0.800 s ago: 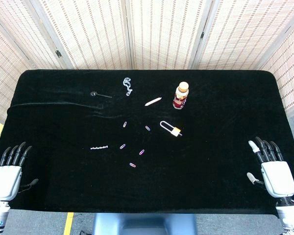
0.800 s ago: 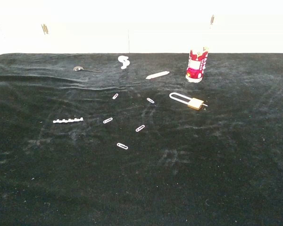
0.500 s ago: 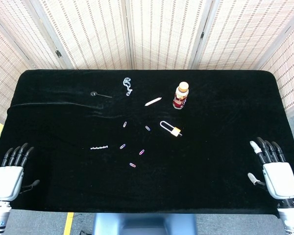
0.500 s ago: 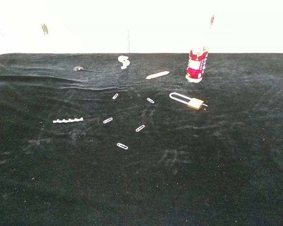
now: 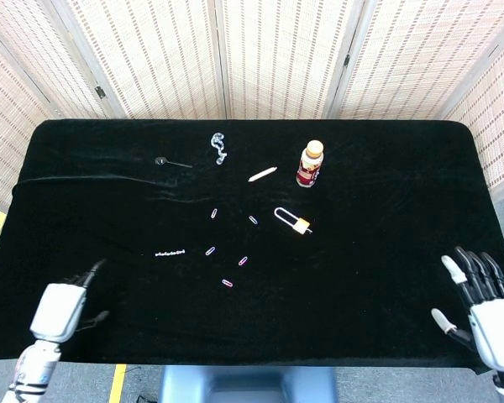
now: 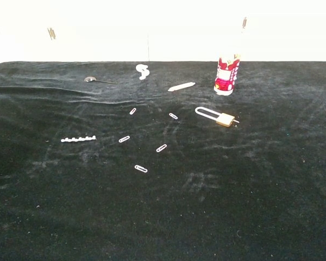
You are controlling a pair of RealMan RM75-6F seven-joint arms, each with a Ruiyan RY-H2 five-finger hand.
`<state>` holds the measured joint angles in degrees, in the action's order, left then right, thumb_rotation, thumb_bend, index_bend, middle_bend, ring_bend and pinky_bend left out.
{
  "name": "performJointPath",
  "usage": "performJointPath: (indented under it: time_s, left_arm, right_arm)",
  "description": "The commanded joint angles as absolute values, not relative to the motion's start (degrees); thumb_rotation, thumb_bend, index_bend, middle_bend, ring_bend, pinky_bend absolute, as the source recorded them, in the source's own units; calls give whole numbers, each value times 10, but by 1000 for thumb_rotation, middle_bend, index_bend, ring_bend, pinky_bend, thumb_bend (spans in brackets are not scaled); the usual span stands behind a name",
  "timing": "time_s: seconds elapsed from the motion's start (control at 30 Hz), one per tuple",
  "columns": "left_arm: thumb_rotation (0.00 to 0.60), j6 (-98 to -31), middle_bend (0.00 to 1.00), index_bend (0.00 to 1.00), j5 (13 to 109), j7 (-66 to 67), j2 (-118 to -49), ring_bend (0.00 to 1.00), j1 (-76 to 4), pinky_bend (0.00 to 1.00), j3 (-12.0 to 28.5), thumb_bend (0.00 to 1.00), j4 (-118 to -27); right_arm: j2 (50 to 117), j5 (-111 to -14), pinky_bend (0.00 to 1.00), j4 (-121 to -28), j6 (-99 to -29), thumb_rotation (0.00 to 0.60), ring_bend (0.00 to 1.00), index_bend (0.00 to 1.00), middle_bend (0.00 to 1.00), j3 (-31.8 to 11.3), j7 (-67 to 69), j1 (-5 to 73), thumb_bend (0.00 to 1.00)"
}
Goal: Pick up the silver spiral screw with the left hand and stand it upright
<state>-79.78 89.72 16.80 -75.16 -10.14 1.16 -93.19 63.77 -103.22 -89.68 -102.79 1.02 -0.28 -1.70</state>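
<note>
The silver spiral screw (image 5: 170, 252) lies flat on the black table (image 5: 370, 168), left of the middle; the chest view shows the screw (image 6: 79, 139) lying crosswise too. My left hand (image 5: 63, 304) hovers at the table's near left edge, well short of the screw, fingers apart and empty. At the near right corner my right hand (image 5: 485, 302) is spread with nothing in it. Neither hand appears in the chest view.
Several paper clips (image 5: 227, 283) lie scattered right of the screw. A brass padlock (image 5: 292, 220), a red bottle (image 5: 310, 164), a white pen-like stick (image 5: 261, 175), a silver chain (image 5: 218, 149) and a small black spoon (image 5: 171, 162) sit farther back.
My left hand has swung rightward and turned, coming closer to the screw. My right hand has drawn back toward the near right corner. The objects have not moved.
</note>
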Motion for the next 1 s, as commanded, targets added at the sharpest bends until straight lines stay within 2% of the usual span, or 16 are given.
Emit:
performJointPath:
  time_s: [0.03, 0.17, 0.27, 0.5, 0.7, 1.0]
  left_arm:
    - [600, -738, 1000, 390, 835, 210, -779, 1000, -129, 1000, 33, 284, -943]
    - [600, -681, 1000, 428, 734, 236, -808, 1000, -158, 1000, 68, 365, -979]
    - [600, -679, 1000, 465, 692, 277, -837, 1000, -178, 1000, 91, 410, -979]
    - [600, -674, 1000, 485, 620, 326, -883, 1000, -223, 1000, 132, 428, -951]
    - [600, -679, 1000, 473, 606, 337, -927, 1000, -254, 1000, 143, 427, -892]
    - [600, -652, 1000, 474, 571, 332, -969, 1000, -288, 1000, 146, 422, -834]
  right_arm:
    - [635, -1058, 0, -877, -1054, 600, 0, 0, 0, 20, 20, -29, 228]
    - [634, -1060, 0, -867, -1061, 600, 0, 0, 0, 18, 35, -31, 227]
    - [632, -1054, 0, -866, -1052, 600, 0, 0, 0, 18, 44, -28, 228]
    - [626, -1048, 0, -869, -1021, 600, 0, 0, 0, 20, 53, -15, 228]
    - [621, -1036, 0, -872, -1010, 600, 0, 0, 0, 16, 62, -11, 228]
    - [618, -1020, 0, -875, -999, 600, 0, 0, 0, 11, 71, -8, 228]
